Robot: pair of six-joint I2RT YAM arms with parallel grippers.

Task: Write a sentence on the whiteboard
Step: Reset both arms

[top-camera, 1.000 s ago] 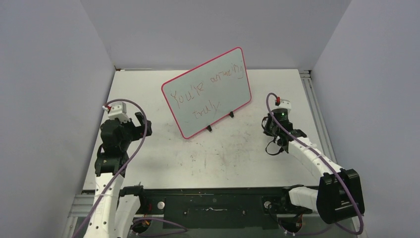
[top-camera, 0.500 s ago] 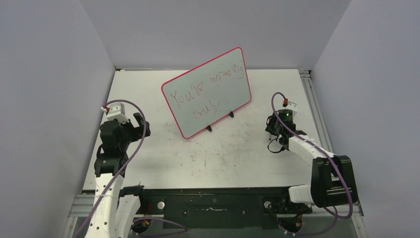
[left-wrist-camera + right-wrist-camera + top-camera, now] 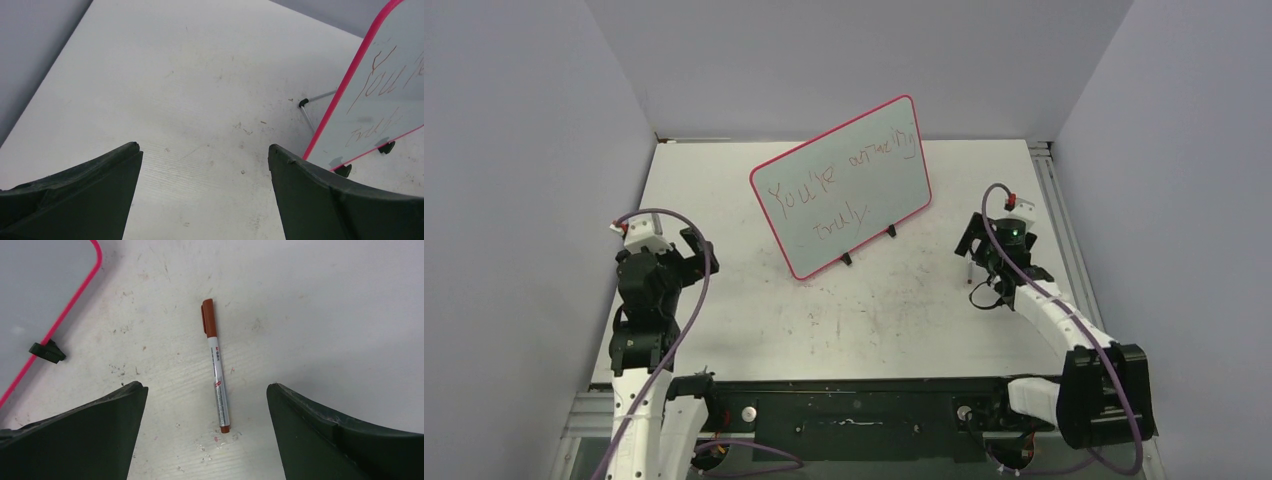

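Both grippers are spread wide and hold nothing. The left gripper (image 3: 202, 150) hangs over the bare table (image 3: 165, 75) on the left side, its two dark fingers (image 3: 90, 195) far apart, well clear of the board to its right. The right gripper (image 3: 205, 387) hovers above the table on the other side of the board, its jaws just as wide. Between its fingers in the wrist view lies a marker (image 3: 215, 365), a slim pale barrel with a reddish-brown cap at the far end, flat on the table and touching neither finger. The whiteboard (image 3: 844, 190) stands propped toward the back of the table, near the middle. It is turned so that its right corner rides higher, and a pink-red rim runs all round its pale grey-white face. It rests on two small black clip feet (image 3: 846, 259) at its lower edge, and a thin wire leg (image 3: 314, 100) shows behind its left edge in the left wrist view. The sentence (image 3: 802, 196) is on the board in thin reddish-brown handwriting, two lines slanting uphill with the board. The upper line seems to read "You're amazing" and the lower "truly", though the scrawl is too small to be sure. The marker lies to the right of the board's near corner, apart from the nearer of the feet.
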